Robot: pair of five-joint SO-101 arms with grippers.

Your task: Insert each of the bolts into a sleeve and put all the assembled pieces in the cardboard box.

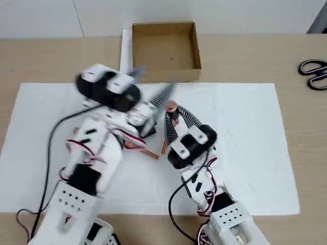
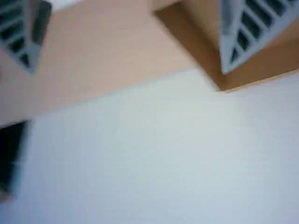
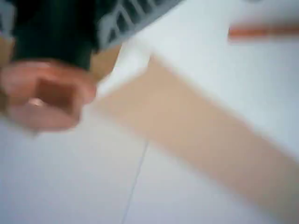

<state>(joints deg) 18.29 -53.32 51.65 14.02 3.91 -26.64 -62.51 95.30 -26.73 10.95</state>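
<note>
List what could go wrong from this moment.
1. The right arm's jaws hold a black sleeve with an orange bolt poking out. If it tips, the bolt might slide out before reaching the cardboard box.
2. The left arm's jaws stand open close beside that piece in the high view, so the arms might collide.
3. A loose orange piece lies on the paper between the arms and could get swept aside.

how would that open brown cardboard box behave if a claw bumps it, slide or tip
The open brown cardboard box looks thin-walled and empty, so it is probably light and would likely slide on the smooth wooden table. It is wide and shallow, so tipping seems unlikely. Its thin walls may flex under a push.
</note>
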